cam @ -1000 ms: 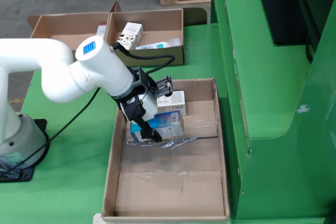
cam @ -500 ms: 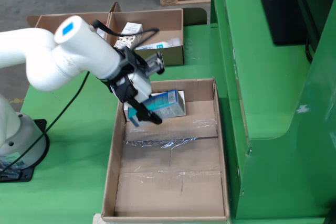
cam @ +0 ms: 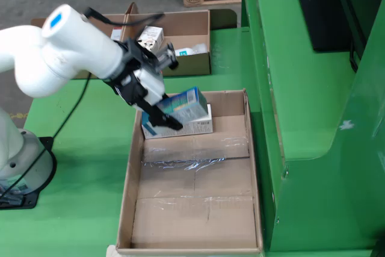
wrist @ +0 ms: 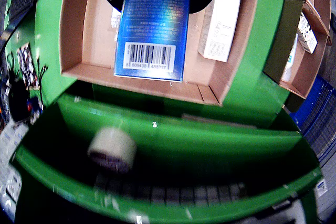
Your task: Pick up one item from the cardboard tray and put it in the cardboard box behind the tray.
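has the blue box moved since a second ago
Yes. The blue box, clamped in the gripper, has risen and shifted toward the tray's far end, above the white box.

My tool [cam: 163, 114] is black, on my white arm [cam: 66, 52]. Blue carton [cam: 185, 105], white barcode panel with black bars; white carton [cam: 195, 126] under it. Brown cardboard tray [cam: 130, 179], brown box [cam: 180, 25], green worktop [cam: 84, 197].

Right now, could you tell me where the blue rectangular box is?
In the side view, the blue box is in the gripper, just above the white box in the tray's far end.
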